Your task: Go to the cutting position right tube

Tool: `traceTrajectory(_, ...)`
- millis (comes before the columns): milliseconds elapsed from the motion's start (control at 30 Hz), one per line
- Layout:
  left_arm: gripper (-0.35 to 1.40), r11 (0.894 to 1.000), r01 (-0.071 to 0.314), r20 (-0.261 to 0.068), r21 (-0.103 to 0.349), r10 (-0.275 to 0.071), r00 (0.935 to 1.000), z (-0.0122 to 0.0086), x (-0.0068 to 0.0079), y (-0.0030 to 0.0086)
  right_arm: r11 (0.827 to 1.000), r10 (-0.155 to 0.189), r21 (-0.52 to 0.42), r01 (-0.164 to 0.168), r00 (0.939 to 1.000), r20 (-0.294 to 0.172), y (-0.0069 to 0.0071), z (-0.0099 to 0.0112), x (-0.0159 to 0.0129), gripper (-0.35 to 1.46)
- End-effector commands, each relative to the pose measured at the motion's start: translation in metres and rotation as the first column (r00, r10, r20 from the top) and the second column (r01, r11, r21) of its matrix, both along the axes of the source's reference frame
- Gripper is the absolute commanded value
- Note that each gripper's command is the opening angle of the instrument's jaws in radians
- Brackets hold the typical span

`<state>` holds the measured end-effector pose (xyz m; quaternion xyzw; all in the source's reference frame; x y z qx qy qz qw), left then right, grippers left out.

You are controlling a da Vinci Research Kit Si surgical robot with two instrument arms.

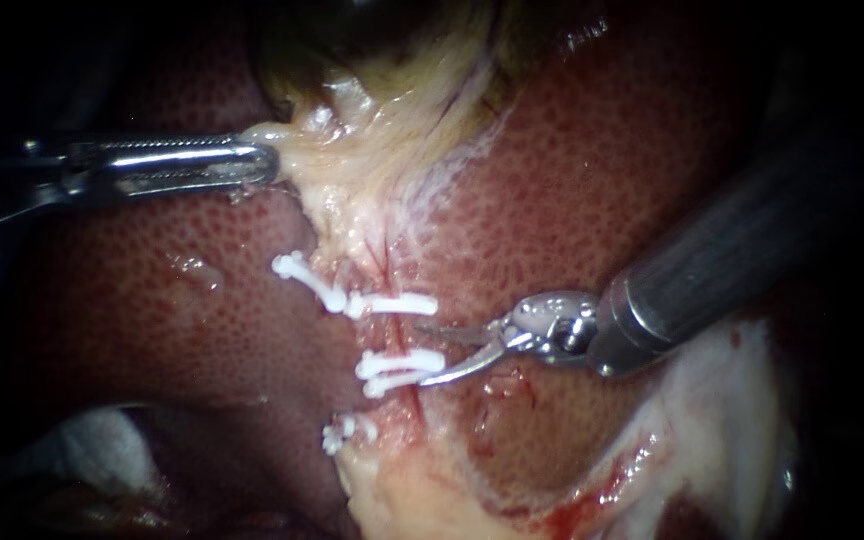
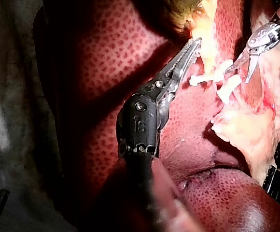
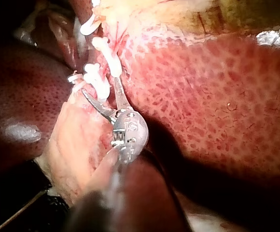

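Deep red liver [image 1: 652,180] with darker speckling, white clips [image 1: 397,303], olive-yellow gallbladder [image 1: 402,70]

Three close views all share the clips [image 1: 402,302].

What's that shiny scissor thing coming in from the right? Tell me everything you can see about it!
That is the right instrument. It has a thick, dark grey shaft, then a shiny metal joint, then two thin, curved, pointed blades like tiny scissors. The blades are open, with a gap between them and nothing gripped. They point at the white clips, just over the red, speckled liver. The lower blade's tip lies right by the clips; whether it touches them, I cannot tell.
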<state>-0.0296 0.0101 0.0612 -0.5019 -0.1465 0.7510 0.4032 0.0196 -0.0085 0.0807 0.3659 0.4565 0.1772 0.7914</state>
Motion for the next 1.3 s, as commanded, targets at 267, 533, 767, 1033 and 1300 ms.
traceTrajectory(267, -0.35, 1.0, 0.0, 0.0, 0.0, 0.0, 1.0, 0.0, -0.0001, 0.0, 1.0, 0.001, 0.007, -0.001, 1.0, -0.007, 0.0001, 0.0002, 0.0012, 1.43)
traceTrajectory(533, -0.35, 1.0, 0.0, 0.0, 0.0, 0.0, 1.0, 0.0, 0.0, 0.0, 1.0, -0.01, 0.021, 0.011, 0.9994, -0.032, -0.0001, -0.0001, 0.0015, 1.43)
traceTrajectory(767, -0.35, 1.0, 0.0, 0.0, 0.0, 0.0, 1.0, 0.0, 0.0, 0.0, 0.999, -0.02, 0.028, 0.023, 0.9961, -0.086, -0.0004, -0.0005, 0.0016, 1.43)
traceTrajectory(1033, -0.35, 1.0, 0.0, 0.0, 0.0, 0.0, 1.0, 0.0, 0.0, 0.0, 0.998, -0.014, 0.064, 0.021, 0.9929, -0.118, -0.0004, -0.0005, 0.0023, 1.43)
traceTrajectory(1300, -0.35, 1.0, 0.0, 0.0, 0.0, 0.0, 1.0, 0.0, -0.0001, 0.0, 0.995, -0.041, 0.086, 0.053, 0.9898, -0.136, -0.0013, -0.0008, 0.0034, 1.43)
